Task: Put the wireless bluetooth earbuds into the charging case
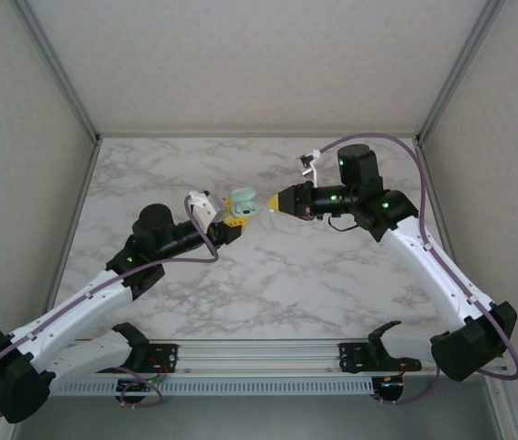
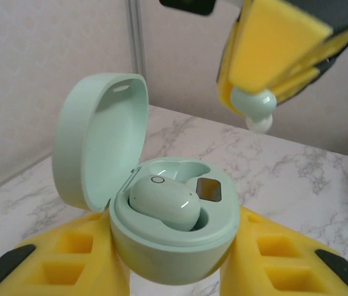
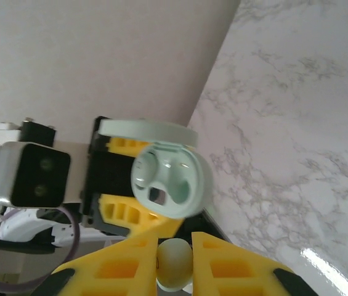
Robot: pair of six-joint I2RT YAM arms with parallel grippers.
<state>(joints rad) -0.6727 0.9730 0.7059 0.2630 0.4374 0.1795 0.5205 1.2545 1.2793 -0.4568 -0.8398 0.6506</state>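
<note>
Marble table point(image 1: 268, 275) below: left hand point(image 1: 231, 220) clamps the open charging case point(image 2: 174, 237), one earbud point(image 2: 164, 202) seated inside, right hand point(image 1: 281, 201) pinches the second earbud point(image 2: 254, 110) just beside the case, and next, I'd say, steer it into the empty socket point(image 2: 183, 166).

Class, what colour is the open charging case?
The charging case is pale mint green, clearest in the left wrist view.

No text, brand, number or sign can be read anywhere. The case point(image 2: 174, 246) between the left jaws has a small dark window point(image 2: 208, 189) inside it, but nothing on the window's face is legible.
</note>
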